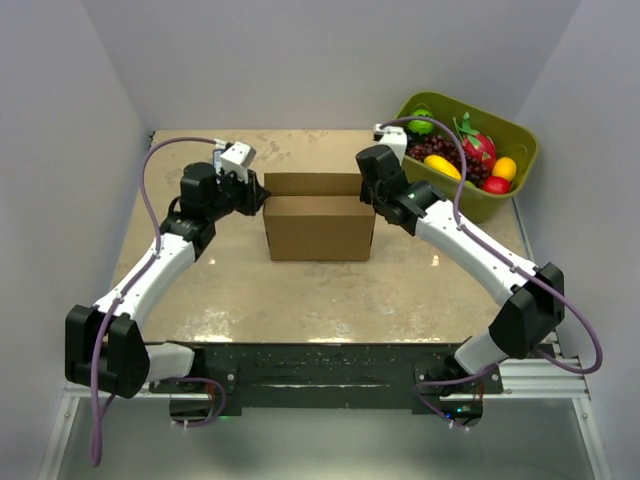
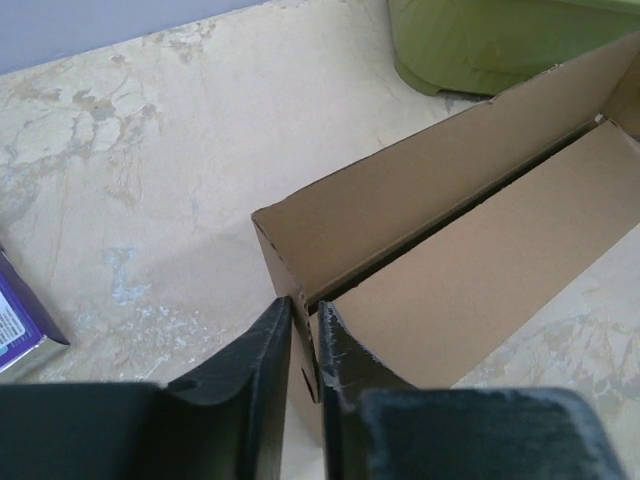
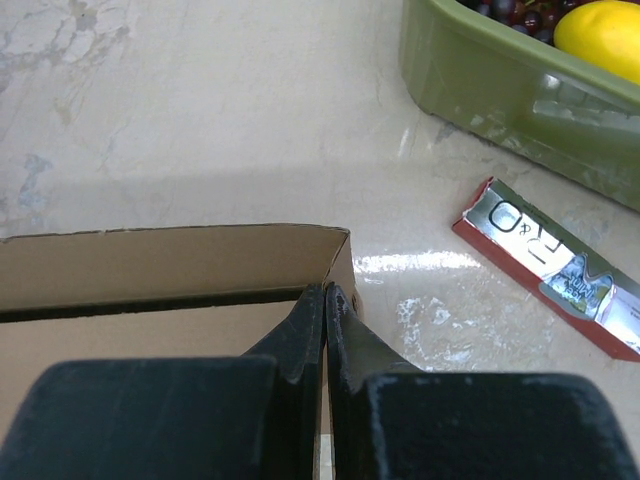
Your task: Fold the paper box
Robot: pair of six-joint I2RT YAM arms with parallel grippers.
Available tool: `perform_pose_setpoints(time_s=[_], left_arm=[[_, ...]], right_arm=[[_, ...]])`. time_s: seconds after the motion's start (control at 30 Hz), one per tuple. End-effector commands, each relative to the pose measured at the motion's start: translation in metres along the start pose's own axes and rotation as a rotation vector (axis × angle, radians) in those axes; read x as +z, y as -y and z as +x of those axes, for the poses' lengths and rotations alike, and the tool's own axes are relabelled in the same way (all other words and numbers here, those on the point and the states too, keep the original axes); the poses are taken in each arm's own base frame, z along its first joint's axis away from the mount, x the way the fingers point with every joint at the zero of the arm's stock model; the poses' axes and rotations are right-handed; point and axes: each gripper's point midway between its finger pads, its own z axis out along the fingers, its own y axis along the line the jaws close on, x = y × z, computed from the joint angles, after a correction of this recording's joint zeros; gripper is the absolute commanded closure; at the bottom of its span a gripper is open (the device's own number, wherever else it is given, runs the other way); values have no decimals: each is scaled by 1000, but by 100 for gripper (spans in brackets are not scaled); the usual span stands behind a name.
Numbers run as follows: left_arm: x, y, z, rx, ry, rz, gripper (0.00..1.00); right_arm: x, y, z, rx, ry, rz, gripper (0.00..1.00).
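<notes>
**Item: paper box (image 1: 320, 230), brown card, part-formed.** It sits mid-table (image 1: 300, 290), and we place it directly between the two sets of jaws. Its long axis runs from one set to the other. The rear wall stands upright, and a front panel leans in towards it, leaving a dark slit along the length.

**Left gripper (image 2: 304, 303).** It is at the box's left end. The jaws stand a narrow slit apart, with the edge of the end wall in that slit. We cannot tell whether they pinch the card or merely straddle it. From here the box stretches off to the right and away.

**Right gripper (image 3: 325, 288).** It is at the opposite end wall, just inside the far corner, with its jaws clenched tip to tip. A sliver of card may be nipped between them, but we cannot make that out.

**Reach.** Neither arm is nearer, since each holds station at its own end. In our judgement the next fold turns on this: the long panel lies between the jaws, so both ends must move together.

**Sundries.**
- Olive-green bin (image 3: 470, 80) of fruit, beyond and to the right of the right jaws.
- Snack wrapper (image 3: 550, 265), lying between that bin and the box.
- Purple packet (image 2: 18, 335), off to the left of the left jaws.
</notes>
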Motion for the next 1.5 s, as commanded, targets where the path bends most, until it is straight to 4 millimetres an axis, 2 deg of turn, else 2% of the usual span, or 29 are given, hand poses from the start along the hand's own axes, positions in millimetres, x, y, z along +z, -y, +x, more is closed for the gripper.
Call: perform_pose_setpoints(time_s=[0.0,0.07,0.17,0.3,0.37,0.43,0.5,0.57,0.77,0.97,1.1,1.33,1.47], left_arm=[[-3,25,-9,15,14,100,69],[-2,22,-12,16,16,90,60],[-2,17,-20,12,32,76,54],[-4,7,-24,5,39,34,53],[-5,2,-26,11,47,1,55],[-9,-8,-16,-2,12,-60,55],[-12,-13,-20,3,28,-92,56],[-15,-14,-24,6,45,-105,60],[-20,-16,-30,5,72,-128,61],[-19,-11,-23,-6,57,-103,80],[-19,-11,-20,-9,53,-102,80],[-18,-17,-19,2,48,-130,72],[-18,-21,-18,12,40,-149,71]], right_arm=[[-5,-29,47,-82,-174,-137,100],[-4,-27,49,-88,-177,-135,100],[-3,-27,51,-93,-181,-136,100],[-4,-27,52,-99,-183,-142,100],[-6,-27,49,-96,-177,-144,100],[-7,-26,48,-89,-168,-147,100],[-9,-26,45,-77,-149,-157,100],[-11,-25,46,-79,-142,-158,100],[-15,-18,45,-85,-128,-149,100],[-21,-14,38,-68,-97,-153,100],[-25,-12,34,-55,-76,-156,100],[-31,-9,28,-47,-43,-167,100],[-36,-11,23,-42,-18,-193,100]])
